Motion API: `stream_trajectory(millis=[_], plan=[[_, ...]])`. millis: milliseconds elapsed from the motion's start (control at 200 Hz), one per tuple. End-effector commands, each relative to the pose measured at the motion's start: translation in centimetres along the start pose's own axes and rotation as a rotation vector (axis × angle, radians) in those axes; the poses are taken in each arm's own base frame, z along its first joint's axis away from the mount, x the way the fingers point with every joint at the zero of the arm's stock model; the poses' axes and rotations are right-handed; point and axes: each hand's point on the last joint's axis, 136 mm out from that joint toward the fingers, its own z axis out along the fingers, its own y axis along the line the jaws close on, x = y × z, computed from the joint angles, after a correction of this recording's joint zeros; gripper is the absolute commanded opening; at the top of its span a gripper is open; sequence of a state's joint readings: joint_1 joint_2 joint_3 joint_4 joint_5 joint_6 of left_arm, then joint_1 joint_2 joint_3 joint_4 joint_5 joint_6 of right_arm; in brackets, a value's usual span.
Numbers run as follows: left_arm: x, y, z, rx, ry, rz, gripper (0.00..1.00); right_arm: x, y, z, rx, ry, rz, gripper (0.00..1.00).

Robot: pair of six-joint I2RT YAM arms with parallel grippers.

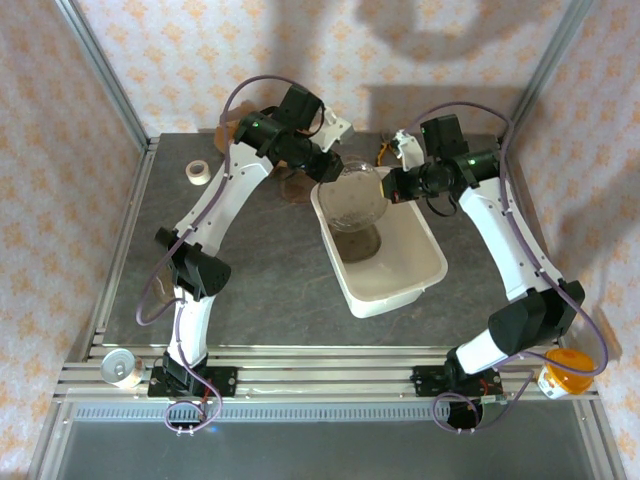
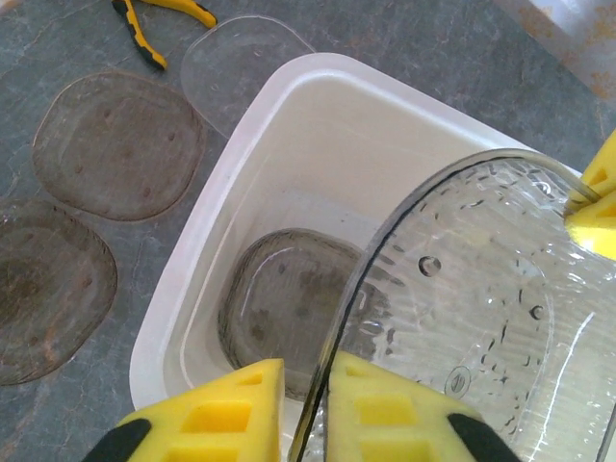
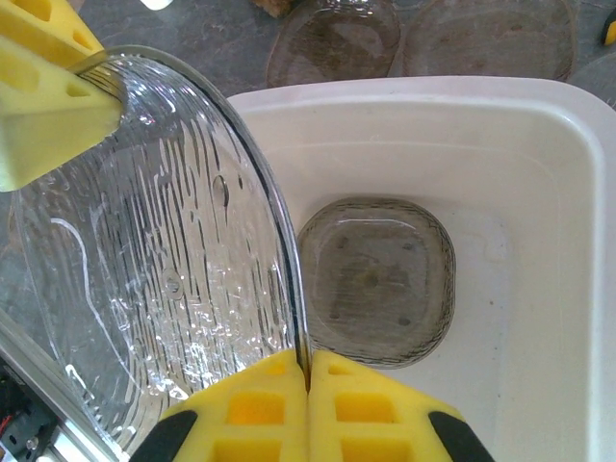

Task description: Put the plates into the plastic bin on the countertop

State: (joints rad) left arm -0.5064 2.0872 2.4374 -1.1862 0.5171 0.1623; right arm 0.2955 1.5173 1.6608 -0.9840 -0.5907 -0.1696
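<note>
At the left the countertop [image 1: 270,270] is wide and bare under my left arm; three loose plates [image 2: 120,144], clear and flat, lie on it just beside the far-left rim of the plastic bin [image 1: 412,255]; my left claw [image 2: 306,373] is narrow, its pads on both sides of the rim of the held plate [image 2: 462,318]; this ribbed, transparent plate stands tilted over the bin's far corner; a bottom plate [image 3: 375,279] lies flat on the bin floor; my right claw [image 3: 308,364] pinches another part of the held plate's rim, pads nearly together; further right the bin floor is free.
</note>
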Motion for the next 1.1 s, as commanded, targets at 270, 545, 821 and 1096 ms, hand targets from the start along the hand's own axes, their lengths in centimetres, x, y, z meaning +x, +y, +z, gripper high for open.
stream_trajectory(millis=[270,545,821,1096], plan=[[0.7,-1.8,0.8,0.046,0.034,0.026,0.01,0.0,-0.9,-0.4,0.065,0.002,0.005,0.29],[2.1,-2.9,2.2,0.065,0.078,0.039,0.0,-1.3,-4.4,-3.3,0.23,-0.138,0.1,0.69],[3.0,-4.7,5.1,0.112,0.125,0.068,0.0,-1.9,-9.0,-8.2,0.42,-0.334,0.248,0.73],[5.5,-6.8,9.0,0.121,0.223,0.127,0.0,-1.3,-10.3,-10.2,0.5,-0.396,0.298,0.73]])
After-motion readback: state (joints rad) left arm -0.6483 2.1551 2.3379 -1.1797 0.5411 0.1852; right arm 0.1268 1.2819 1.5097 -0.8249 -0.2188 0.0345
